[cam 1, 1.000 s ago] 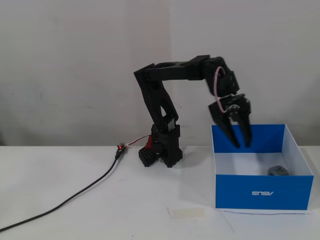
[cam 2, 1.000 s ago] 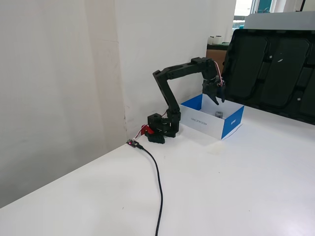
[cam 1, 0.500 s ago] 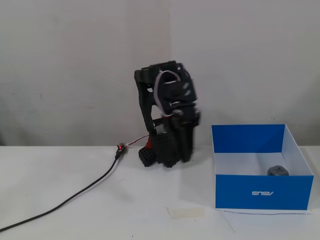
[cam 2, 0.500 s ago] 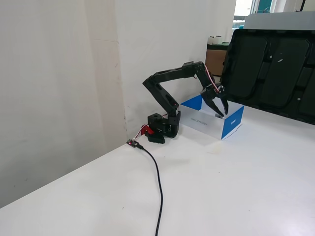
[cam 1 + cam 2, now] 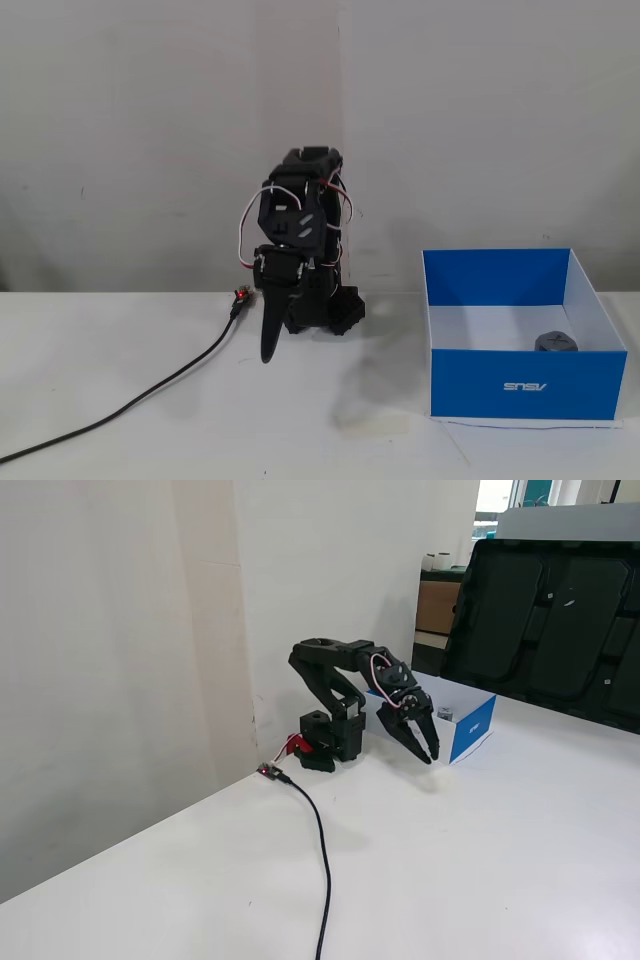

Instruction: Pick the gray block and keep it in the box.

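The gray block lies inside the box — task looks finished; the end effector hangs empty, nearly closed, above the counter.

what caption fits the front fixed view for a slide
Gray block rests inside the blue box; the empty gripper hangs beside it.

Fixed view one: you face arm head-on, raised, looking down at tabletop, wall behind. Fixed view two: you stand farther off, raised, looking along wall from arm's side. Shared: arm, box, cable.
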Tool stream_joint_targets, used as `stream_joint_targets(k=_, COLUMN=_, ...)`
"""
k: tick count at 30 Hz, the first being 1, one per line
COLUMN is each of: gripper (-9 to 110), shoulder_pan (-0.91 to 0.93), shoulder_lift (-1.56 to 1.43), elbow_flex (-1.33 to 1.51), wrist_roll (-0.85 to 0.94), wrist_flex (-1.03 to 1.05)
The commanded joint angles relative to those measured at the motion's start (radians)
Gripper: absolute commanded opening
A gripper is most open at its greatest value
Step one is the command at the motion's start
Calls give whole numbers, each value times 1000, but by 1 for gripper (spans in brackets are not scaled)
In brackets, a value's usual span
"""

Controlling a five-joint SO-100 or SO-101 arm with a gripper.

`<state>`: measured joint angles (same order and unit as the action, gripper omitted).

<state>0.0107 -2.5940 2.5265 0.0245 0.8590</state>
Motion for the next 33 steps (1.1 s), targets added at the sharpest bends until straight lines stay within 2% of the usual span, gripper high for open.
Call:
stream_joint_targets(k=1, gripper=0, shoulder_pan=32, shoulder_lift=-265, elbow_flex=130, wrist_roll=-55, wrist_flex=-44)
stream_joint_targets(k=7, gripper=0, shoulder_pan=17, shoulder_lift=-538, elbow_flex=270, wrist_roll=-110, wrist_flex=28)
stream_joint_targets(k=20, gripper=0, shoulder_pan=-32, shoulder_lift=-836, elbow_flex=477, wrist_roll=-164, wrist_flex=212)
stream_joint_targets(k=33, gripper=0, shoulder_pan=-25, shoulder_lift=-834, elbow_flex=508, wrist_roll=-169, wrist_flex=290)
